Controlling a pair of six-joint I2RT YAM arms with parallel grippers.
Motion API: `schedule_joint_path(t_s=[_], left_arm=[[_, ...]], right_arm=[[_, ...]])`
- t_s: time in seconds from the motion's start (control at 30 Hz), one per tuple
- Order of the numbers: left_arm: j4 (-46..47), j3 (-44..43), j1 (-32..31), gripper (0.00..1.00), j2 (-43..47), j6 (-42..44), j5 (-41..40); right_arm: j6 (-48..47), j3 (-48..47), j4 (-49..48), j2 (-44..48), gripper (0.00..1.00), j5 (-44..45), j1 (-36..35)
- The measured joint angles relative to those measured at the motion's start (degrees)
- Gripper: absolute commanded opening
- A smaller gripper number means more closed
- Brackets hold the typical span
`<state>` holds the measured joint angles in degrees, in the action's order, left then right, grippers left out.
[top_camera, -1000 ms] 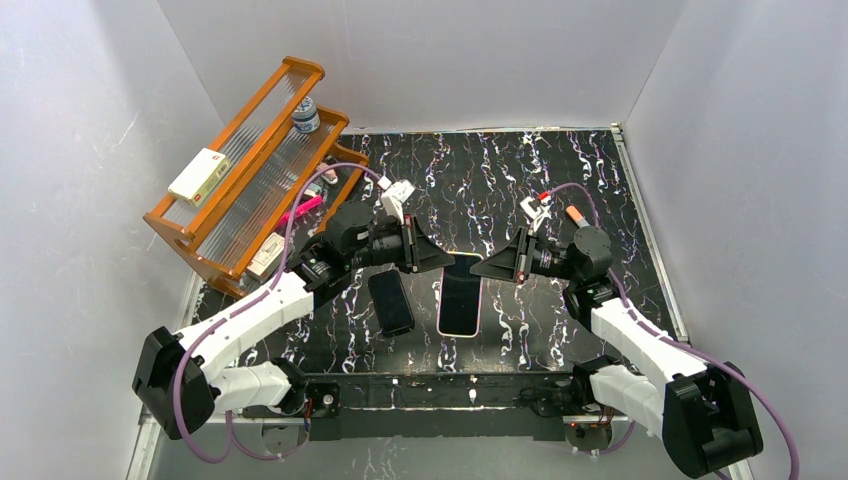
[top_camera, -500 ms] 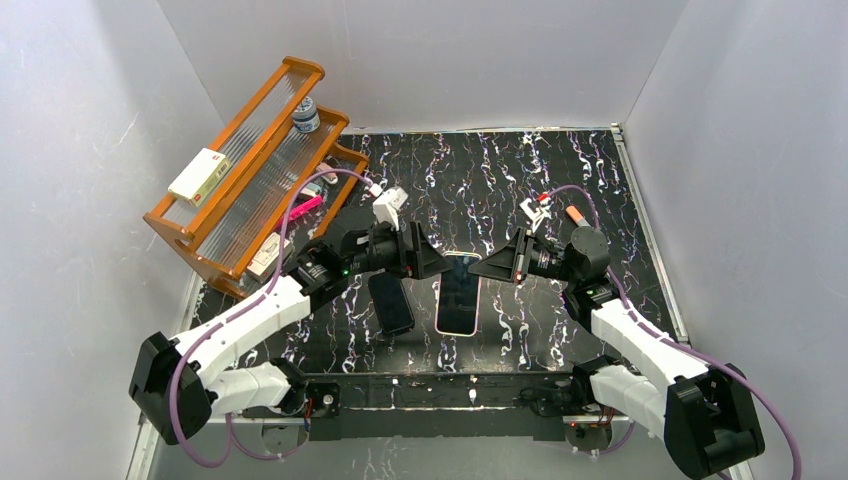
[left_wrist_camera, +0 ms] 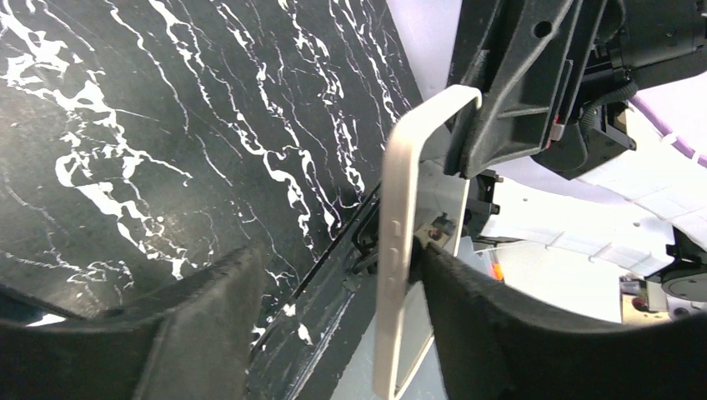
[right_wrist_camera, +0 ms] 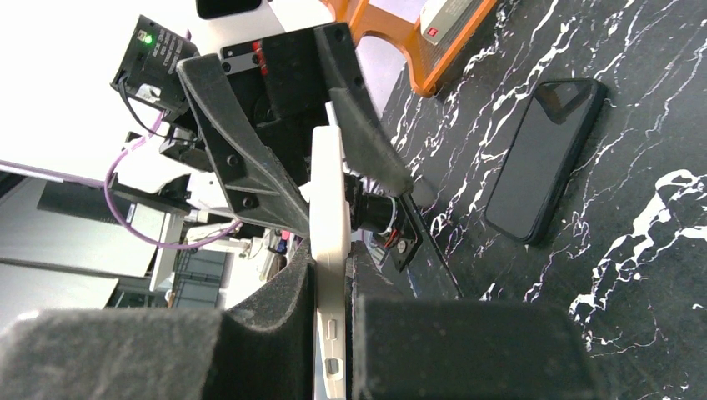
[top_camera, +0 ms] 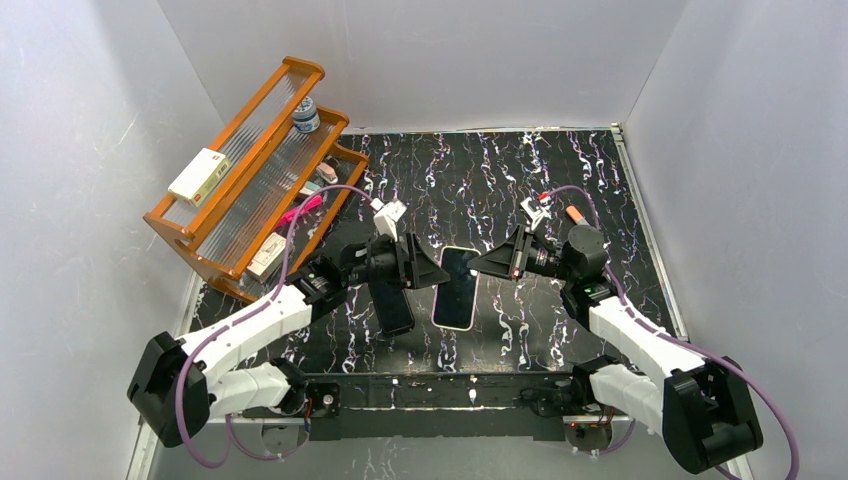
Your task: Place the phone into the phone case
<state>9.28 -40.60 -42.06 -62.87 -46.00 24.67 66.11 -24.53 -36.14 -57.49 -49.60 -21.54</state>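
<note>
Two arms reach in from the near edge and meet over the middle of the table (top_camera: 560,190). Nearest me a black slab (top_camera: 392,305) lies flat, nothing touching it, just left of the work. Beside it the case (right_wrist_camera: 329,208) is held tilted between the grippers, with a dark glossy face inside its pale rim. I take that for the phone (top_camera: 458,285), seated or nearly so. The right gripper (right_wrist_camera: 331,300) is clamped on the case's edge, steadying it. The left gripper (left_wrist_camera: 333,275) stands spread astride the opposite edge, one finger against it, probably to press the phone home. Beyond, a rack (top_camera: 250,170) stands at the far left.
</note>
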Motion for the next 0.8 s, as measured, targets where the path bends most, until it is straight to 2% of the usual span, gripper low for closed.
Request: schedule_joint_path(t_s=[0.13, 0.2, 0.23, 0.37, 0.43, 0.53, 0.6, 0.67, 0.73, 0.77, 0.8], left_arm=[[3.15, 0.07, -0.04, 0.16, -2.05, -1.31, 1.66], [4.22, 0.15, -0.04, 0.03, -2.4, -1.57, 2.05], [4.44, 0.28, -0.04, 0.0, -2.4, -1.75, 2.49], [4.68, 0.5, 0.07, 0.0, -2.51, -1.73, 2.51], [4.35, 0.5, 0.07, 0.15, -2.56, -1.4, 2.45], [3.1, 0.5, 0.04, 0.47, -2.56, -0.04, 1.6], [0.42, 0.44, -0.09, 0.59, -2.6, 2.14, -0.11], [-2.89, 0.26, -0.09, 0.65, -2.6, 3.96, -2.08], [-6.67, -0.33, -0.04, 0.81, -2.58, 6.01, -4.09], [-8.85, -0.92, -0.04, 0.95, -2.51, 7.15, -5.22], [-9.53, -1.14, -0.04, 0.98, -2.47, 7.69, -5.51]], right_arm=[[-0.44, 0.0, 0.13, -0.94, 0.01, 1.62, 0.02], [-0.94, 0.02, 0.37, -1.4, 0.01, 2.38, 0.04], [-1.64, 0.04, 0.68, -1.55, 0.01, 2.84, 0.2], [-3.13, 0.07, 1.49, -1.84, 0.01, 3.19, 0.37], [-3.63, 0.07, 1.75, -1.9, 0.01, 3.19, 0.35], [-5.01, 0.07, 2.62, -2.25, 0.01, 3.32, 0.17], [-6.47, 0.02, 4.46, -2.54, 0.01, 3.87, -0.02], [-8.22, -0.15, 6.67, -3.63, 0.01, 4.46, 0.0], [-10.6, -0.57, 9.07, -5.86, 0.01, 5.14, 0.04], [-11.63, -0.81, 10.19, -7.06, 0.01, 5.55, 0.04], [-12.57, -1.05, 10.91, -8.11, 0.01, 5.81, 0.04]])
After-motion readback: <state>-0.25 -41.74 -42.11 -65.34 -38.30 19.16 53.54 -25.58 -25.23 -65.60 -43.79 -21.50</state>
